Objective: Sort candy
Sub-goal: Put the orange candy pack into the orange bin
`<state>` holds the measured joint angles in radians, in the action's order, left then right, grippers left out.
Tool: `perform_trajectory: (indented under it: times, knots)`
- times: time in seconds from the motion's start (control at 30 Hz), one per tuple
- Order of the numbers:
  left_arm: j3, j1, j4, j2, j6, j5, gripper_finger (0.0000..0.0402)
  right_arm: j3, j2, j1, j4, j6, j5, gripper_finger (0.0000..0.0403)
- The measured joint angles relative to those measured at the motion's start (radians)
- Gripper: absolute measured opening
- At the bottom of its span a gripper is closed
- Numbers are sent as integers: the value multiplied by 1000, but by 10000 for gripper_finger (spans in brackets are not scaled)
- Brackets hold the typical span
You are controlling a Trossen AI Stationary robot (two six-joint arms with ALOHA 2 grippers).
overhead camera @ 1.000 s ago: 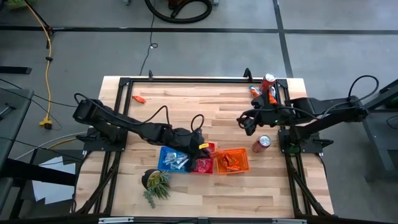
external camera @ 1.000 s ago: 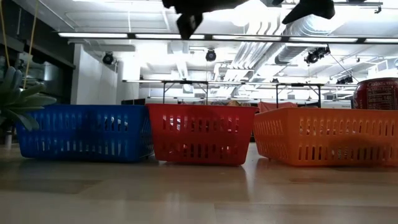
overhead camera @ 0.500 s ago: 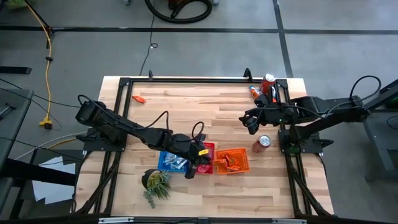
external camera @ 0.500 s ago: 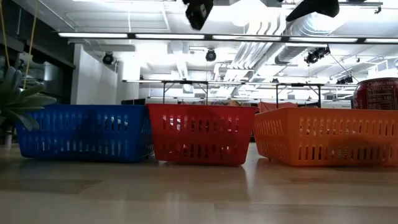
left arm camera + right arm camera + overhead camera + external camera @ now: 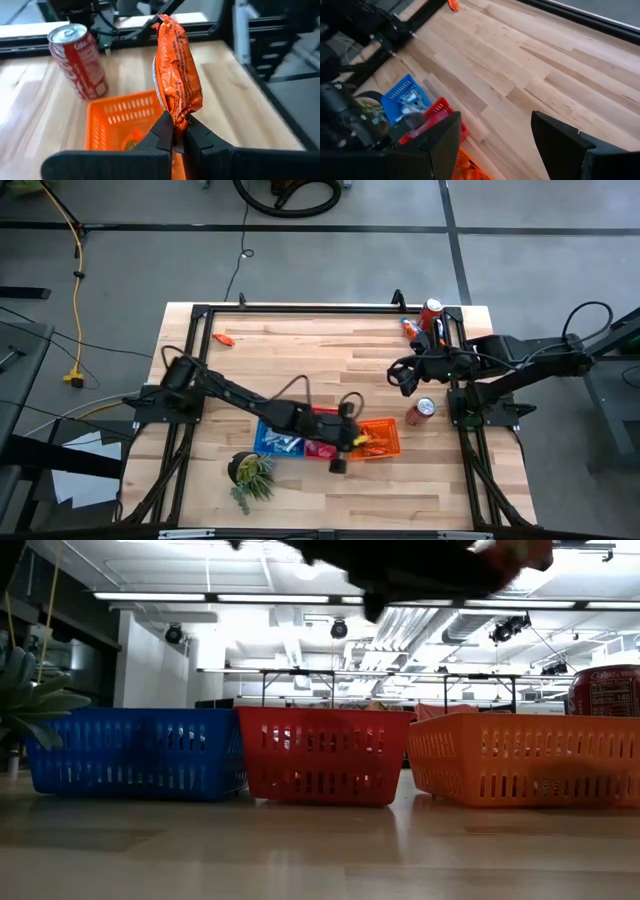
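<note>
Left gripper [image 5: 175,131] fingers clamped on crinkly orange candy packet [image 5: 176,80], hanging over the orange slotted plastic basket [image 5: 117,117]. Best centre over that basket, then release low. Right gripper [image 5: 403,376], fingers apart, waits beyond it.

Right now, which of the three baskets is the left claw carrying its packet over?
The orange basket, the right-hand one in the row beside the red basket. The left claw grips an orange packet above it.
</note>
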<state>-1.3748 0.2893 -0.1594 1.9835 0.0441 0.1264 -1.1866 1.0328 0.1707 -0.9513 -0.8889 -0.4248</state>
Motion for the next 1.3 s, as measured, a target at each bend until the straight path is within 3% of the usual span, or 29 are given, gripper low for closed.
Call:
perform_trajectory:
  times: [0.2, 0.33, 0.5, 0.7, 0.83, 1.03, 1.3]
  knots:
    - [-186, -1, 231, 134, 39, 94, 6, 0, -1, 0, -16, 75, 27, 236]
    - [-263, -3, 301, 177, 81, 134, 21, 0, -1, 0, -17, 110, 32, 236]
    - [-271, -4, 328, 179, 145, 171, 56, 0, -6, 0, -17, 143, 33, 236]
    - [-270, -9, 431, 131, 217, 167, 129, 0, -29, 0, -13, 157, 32, 236]
    - [-271, -34, 618, 13, 243, 223, 175, 0, -45, 0, -12, 137, 32, 236]
    - [-235, -125, 875, -204, 318, 392, 214, 0, -42, 0, -13, 102, 31, 236]
    - [124, -279, 876, -542, 568, 410, 226, 0, -8, -43, -25, 53, -10, 236]
